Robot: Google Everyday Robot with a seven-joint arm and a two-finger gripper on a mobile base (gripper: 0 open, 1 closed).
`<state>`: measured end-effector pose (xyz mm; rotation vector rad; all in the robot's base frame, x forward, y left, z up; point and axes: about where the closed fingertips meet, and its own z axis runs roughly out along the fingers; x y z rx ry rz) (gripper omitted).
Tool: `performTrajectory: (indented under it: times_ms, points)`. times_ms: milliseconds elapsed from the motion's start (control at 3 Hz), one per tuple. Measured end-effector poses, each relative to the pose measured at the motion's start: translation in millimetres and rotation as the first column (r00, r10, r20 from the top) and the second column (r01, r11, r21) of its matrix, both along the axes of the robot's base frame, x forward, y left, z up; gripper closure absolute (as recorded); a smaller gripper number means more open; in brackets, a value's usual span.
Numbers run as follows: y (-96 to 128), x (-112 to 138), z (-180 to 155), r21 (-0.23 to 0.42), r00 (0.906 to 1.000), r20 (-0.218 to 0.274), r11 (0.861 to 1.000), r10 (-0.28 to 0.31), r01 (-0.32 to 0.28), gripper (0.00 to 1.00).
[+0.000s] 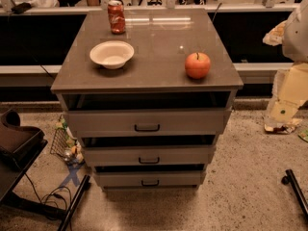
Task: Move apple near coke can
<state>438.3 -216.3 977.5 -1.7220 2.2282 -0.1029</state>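
An orange-red apple with a short dark stem sits near the front right of the grey cabinet top. A red coke can with white lettering stands upright at the back left of the top. The apple and the can are far apart, on opposite corners. A white bowl sits between them, at the front left. The right gripper is in view at the right edge.
The cabinet has three drawers with dark handles, each pulled slightly out. A dark chair or stand and cables are at lower left. Bags lie on the floor at right. A railing runs behind the cabinet.
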Motion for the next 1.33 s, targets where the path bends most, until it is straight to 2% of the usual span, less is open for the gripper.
performTrajectory:
  times_ms: [333,667,1000,1333]
  points:
    - [0,0,0,0.000,1.0000,0.000,1.000,0.000,0.000,0.00]
    - [-3,14,8,0.029,0.9975,0.070,1.000,-0.003,0.001,0.00]
    - [-23,59,21,0.164,0.9760,0.213,0.986,-0.044,0.008,0.00]
    - [-38,115,14,0.354,0.9408,0.322,0.935,-0.106,-0.016,0.00]
